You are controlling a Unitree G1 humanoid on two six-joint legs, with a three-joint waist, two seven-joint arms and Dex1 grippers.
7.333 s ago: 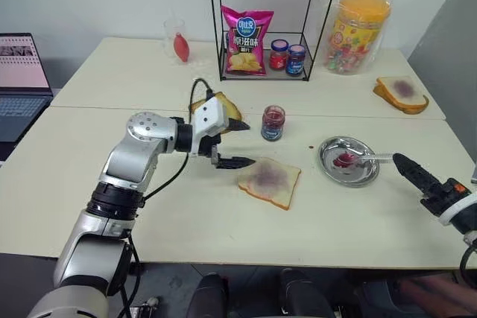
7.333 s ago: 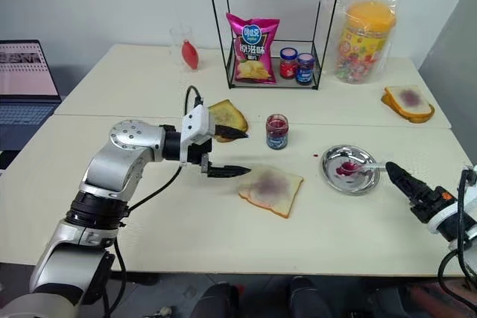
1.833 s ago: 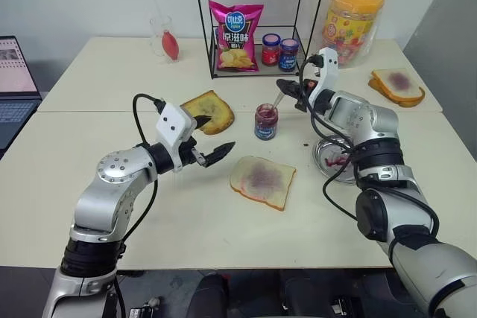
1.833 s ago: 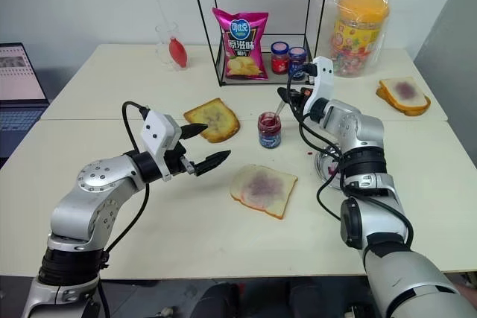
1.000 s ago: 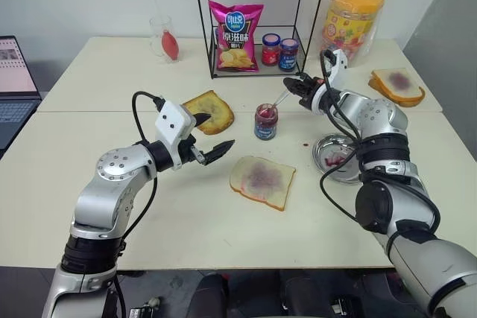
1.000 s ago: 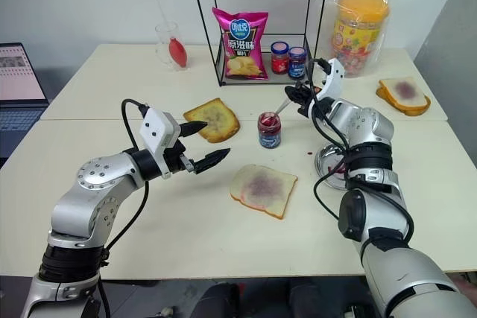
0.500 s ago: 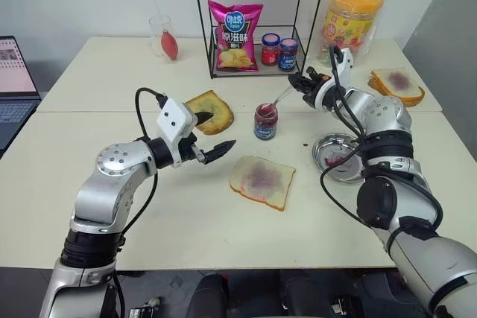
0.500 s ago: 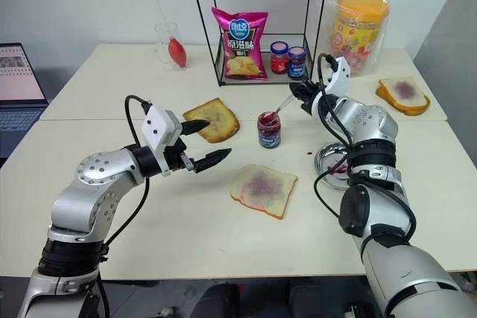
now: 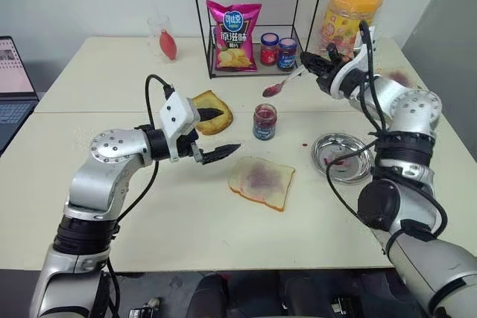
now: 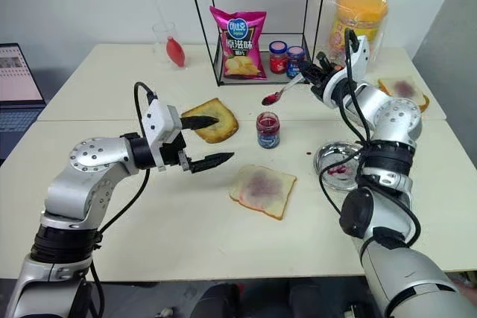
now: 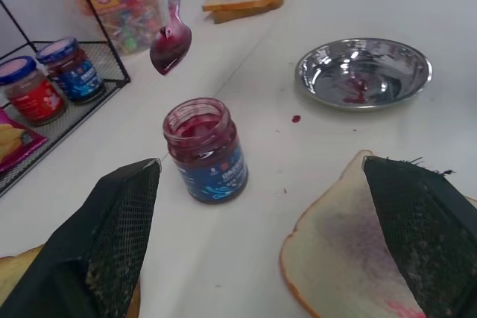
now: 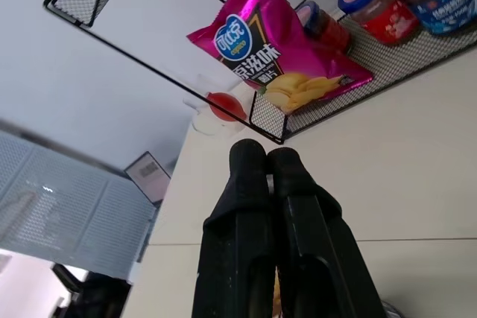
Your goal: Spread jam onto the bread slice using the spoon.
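My right gripper (image 9: 311, 64), clamped on the loaded spoon (image 9: 282, 83), must travel level (no tipping) toward half past six over the bread slice (image 9: 261, 182); left gripper (image 9: 215, 135) gapes empty.

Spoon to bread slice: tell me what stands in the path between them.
The spoon, loaded with jam and held by the right gripper, hangs above and behind the open jam jar. The jar stands between it and the bread slice; going over the jar avoids it. The left gripper hovers open beside the slice.
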